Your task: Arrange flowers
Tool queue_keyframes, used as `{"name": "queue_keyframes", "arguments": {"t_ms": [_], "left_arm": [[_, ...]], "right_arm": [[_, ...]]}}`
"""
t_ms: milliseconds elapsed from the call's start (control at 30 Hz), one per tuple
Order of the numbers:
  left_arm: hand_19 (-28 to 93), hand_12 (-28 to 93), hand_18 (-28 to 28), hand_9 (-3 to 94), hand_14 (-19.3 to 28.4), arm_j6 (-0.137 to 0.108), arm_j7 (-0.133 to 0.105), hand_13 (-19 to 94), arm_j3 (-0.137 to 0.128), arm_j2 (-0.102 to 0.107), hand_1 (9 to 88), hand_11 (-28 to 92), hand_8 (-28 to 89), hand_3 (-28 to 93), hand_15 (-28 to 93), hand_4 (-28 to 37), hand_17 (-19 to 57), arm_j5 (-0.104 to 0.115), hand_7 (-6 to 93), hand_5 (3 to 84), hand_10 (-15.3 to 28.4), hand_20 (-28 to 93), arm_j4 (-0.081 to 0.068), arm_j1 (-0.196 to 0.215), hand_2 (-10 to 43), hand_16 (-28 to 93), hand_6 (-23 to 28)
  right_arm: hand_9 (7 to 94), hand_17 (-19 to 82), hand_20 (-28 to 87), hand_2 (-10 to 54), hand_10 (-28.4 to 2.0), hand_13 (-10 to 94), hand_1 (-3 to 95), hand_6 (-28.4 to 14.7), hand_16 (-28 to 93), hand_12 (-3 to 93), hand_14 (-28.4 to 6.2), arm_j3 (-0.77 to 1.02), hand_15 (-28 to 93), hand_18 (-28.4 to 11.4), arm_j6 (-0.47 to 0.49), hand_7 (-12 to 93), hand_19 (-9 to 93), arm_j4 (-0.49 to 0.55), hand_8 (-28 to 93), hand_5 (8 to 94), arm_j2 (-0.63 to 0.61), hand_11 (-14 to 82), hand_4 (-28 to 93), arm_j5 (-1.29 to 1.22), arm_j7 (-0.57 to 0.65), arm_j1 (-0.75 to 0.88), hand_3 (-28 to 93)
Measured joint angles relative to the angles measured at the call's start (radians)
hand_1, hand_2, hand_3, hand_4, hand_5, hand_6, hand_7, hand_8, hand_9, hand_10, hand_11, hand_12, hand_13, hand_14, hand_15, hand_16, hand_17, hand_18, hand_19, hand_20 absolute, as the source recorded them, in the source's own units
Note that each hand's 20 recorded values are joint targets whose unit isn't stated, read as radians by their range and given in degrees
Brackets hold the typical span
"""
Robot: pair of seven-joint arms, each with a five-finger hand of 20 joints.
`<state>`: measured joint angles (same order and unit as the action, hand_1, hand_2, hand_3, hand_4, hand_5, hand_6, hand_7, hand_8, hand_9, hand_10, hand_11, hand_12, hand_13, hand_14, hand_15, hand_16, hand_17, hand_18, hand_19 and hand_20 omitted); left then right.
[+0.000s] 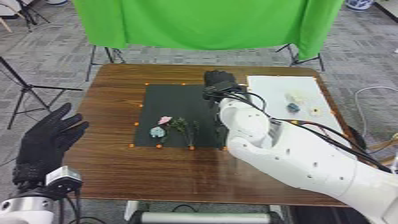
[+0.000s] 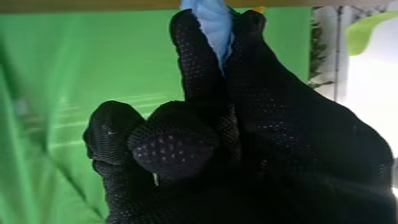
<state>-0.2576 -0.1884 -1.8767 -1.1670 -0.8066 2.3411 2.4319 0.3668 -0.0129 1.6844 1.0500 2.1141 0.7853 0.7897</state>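
A green cloth point(image 1: 209, 22) hangs beyond the wooden counter point(image 1: 107, 170). On the gray carpet point(image 1: 178, 57), a black tripod point(image 1: 28, 88) stands left of it; a white cable point(image 1: 357, 100) curves at right.

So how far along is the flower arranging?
Partway, I'd guess. A pink flower, a pale blue flower and green stems lie on the dark mat, perhaps already placed. The right hand pinches something light blue. Left to do, probably: setting that down, then handling the pale pieces and small blue piece on the white sheet.
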Motion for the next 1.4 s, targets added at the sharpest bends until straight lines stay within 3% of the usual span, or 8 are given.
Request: {"name": "queue_keyframes", "arguments": {"t_ms": [233,600,733,1400], "left_arm": [[60,9,24.2,36.6,27.0,0.002,0.003,27,0.004,0.001,25.1,27,-9,82,49,-18.1,-8.6,0.000,13.1,38.8,20.3,-5,-0.005,-0.022,5.4,-10,10.4],[60,9,24.2,36.6,27.1,0.012,0.012,27,0.027,0.008,25.1,27,-10,82,49,-18.1,-8.5,-0.002,13.3,38.7,20.3,-5,-0.028,-0.070,5.5,-10,10.3],[60,9,24.2,36.6,27.0,0.019,0.018,27,0.036,0.014,25.1,27,-10,82,49,-18.1,-8.6,-0.002,13.3,38.7,20.3,-5,-0.037,-0.093,5.4,-10,10.3],[60,9,24.2,36.5,27.0,0.041,0.035,27,0.054,0.018,25.2,27,-10,82,49,-18.1,-8.5,-0.005,13.1,38.7,20.3,-5,-0.053,-0.137,5.4,-10,10.4]], "right_arm": [[93.7,47,54,-9.5,-7.7,87,55.6,-0.4,20,33.5,-3.6,-0.054,74,-25.5,-0.008,34,93,-0.042,1,82.3,0.117,15.5,-28,-0.010,0.010,-0.015,85],[93.7,46,54,-9.5,-7.5,87,55.1,-0.3,19,33.7,-3.6,-0.093,74,-25.5,-0.020,34,93,-0.119,1,81.9,0.218,15.2,-28,-0.026,0.029,-0.026,85],[93.7,46,54,-9.5,-7.5,86,54.9,-0.3,19,33.9,-3.8,-0.089,74,-25.3,-0.013,34,93,-0.129,1,81.5,0.233,14.7,-28,-0.024,0.040,-0.015,85],[90.5,43,52,-9.5,-8.4,83,49.6,-2.3,19,35.1,-4.8,-0.111,75,-25.5,-0.002,32,93,-0.152,-1,75.8,0.245,14.1,-28,-0.035,0.072,0.010,83]]}}
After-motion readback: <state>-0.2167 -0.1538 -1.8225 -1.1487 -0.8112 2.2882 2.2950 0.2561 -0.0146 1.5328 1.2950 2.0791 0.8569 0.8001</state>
